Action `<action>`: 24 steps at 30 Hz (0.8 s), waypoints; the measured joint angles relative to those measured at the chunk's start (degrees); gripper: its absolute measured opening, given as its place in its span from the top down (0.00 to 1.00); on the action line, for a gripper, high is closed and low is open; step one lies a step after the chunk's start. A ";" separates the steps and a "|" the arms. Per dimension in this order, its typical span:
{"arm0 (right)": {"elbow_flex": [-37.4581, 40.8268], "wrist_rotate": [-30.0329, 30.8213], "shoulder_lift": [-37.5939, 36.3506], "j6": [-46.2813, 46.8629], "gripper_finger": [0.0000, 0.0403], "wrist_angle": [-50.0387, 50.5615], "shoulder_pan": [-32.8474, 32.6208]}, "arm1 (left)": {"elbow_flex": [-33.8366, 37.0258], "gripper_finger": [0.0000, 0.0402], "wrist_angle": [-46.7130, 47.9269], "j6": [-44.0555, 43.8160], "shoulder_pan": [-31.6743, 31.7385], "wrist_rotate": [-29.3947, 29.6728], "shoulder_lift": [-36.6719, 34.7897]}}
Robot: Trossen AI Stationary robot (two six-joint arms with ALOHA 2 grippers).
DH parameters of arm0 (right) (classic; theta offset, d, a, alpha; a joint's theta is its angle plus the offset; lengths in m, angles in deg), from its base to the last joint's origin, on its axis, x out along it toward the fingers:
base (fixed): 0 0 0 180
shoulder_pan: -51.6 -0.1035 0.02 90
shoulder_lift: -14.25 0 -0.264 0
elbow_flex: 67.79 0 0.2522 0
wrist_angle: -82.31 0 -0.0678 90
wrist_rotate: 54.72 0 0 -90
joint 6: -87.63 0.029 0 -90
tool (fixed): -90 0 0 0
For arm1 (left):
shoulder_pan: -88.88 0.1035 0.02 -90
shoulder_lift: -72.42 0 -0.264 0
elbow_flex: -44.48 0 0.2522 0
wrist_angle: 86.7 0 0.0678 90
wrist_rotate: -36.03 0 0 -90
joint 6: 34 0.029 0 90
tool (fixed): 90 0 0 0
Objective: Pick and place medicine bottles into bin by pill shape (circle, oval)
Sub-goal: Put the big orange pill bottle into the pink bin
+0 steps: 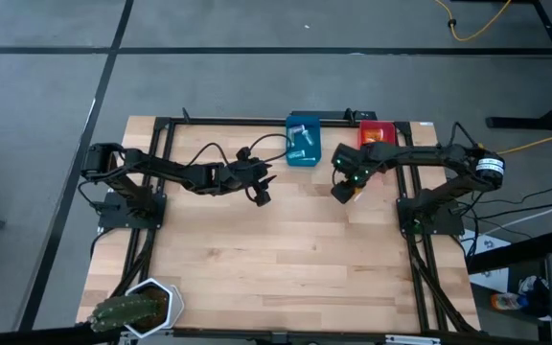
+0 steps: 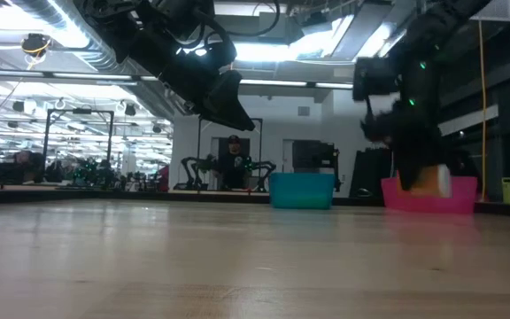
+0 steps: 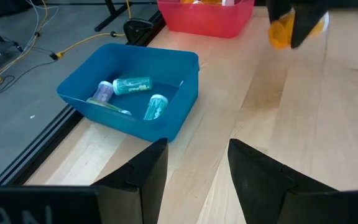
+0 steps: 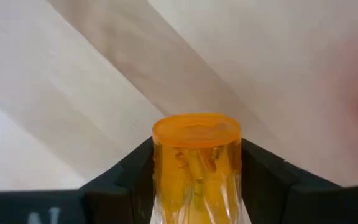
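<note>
My right gripper (image 1: 345, 190) is shut on an orange pill bottle (image 4: 196, 163), just in front of the red bin (image 1: 376, 133) at the table's far right. The bottle also shows in the low view (image 2: 430, 182) and in the left wrist view (image 3: 282, 31). The blue bin (image 1: 302, 140) at the far middle holds four teal and purple bottles (image 3: 132, 85) lying on its floor. My left gripper (image 1: 261, 189) is open and empty above the table, near the blue bin's left front. My right gripper pinches the orange bottle's side wall (image 4: 194, 180) between its two fingers (image 4: 132, 171), one on each side. The bottle's flat orange end (image 4: 196, 130) sticks out past the fingertips. The bottle is lifted clear of the table.
A white hexagonal holder with a green cactus-like thing (image 1: 137, 307) stands at the table's near left corner. The red bin holds more orange things (image 3: 204, 2). A black frame (image 1: 257, 121) runs along the table's far edge. The bare wood (image 1: 276, 259) spreads over the middle and near side.
</note>
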 joint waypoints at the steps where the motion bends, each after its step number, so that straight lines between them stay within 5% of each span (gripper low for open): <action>1: -1.95 0.08 0.00 -0.73 0.54 1.68 0.00 | -0.01 0.59 -0.01 0.00 -0.02 0.00 0.00; 14: -27.91 21.69 -0.05 -3.51 0.54 24.89 1.72 | -0.02 0.59 -0.02 0.00 -0.02 0.00 0.00; 24: -24.69 22.12 -0.04 -3.31 0.53 25.07 13.73 | -0.01 0.59 0.00 -0.02 -0.02 0.00 0.00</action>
